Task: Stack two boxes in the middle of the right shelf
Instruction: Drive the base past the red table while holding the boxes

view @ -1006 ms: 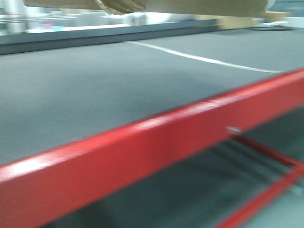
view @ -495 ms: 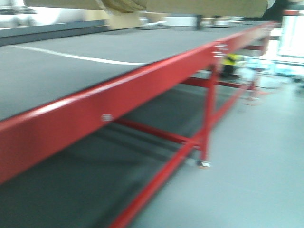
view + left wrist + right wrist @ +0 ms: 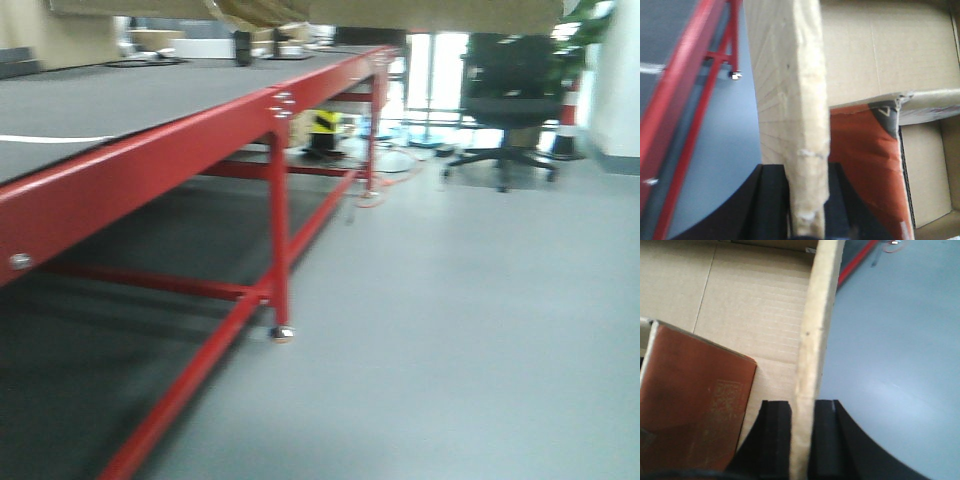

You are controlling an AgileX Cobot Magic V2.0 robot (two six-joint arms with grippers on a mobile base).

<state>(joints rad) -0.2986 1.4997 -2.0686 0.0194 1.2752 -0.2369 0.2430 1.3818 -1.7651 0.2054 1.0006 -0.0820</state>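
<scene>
A large brown cardboard box is held up between both arms; its underside (image 3: 430, 12) fills the top edge of the front view. My left gripper (image 3: 807, 210) is shut on the box's left wall (image 3: 790, 100), one black finger on each side of the cardboard edge. On the opposite wall (image 3: 812, 340) my right gripper (image 3: 801, 440) is shut the same way. Inside the open box lies a flat orange-red item (image 3: 690, 405) with faint lettering. I cannot pick out a second box with certainty. The right shelf middle is out of view.
A long red-framed table (image 3: 150, 150) with a dark top runs along the left, its leg (image 3: 280, 230) on the grey floor (image 3: 450, 330). A black office chair (image 3: 505, 100) stands at the far right, and a yellow-and-black object (image 3: 323, 125) sits beyond the table.
The front view has swung right along the red table: its far end, the open floor and the office chair have come into sight. The box stays at the top of the view.
</scene>
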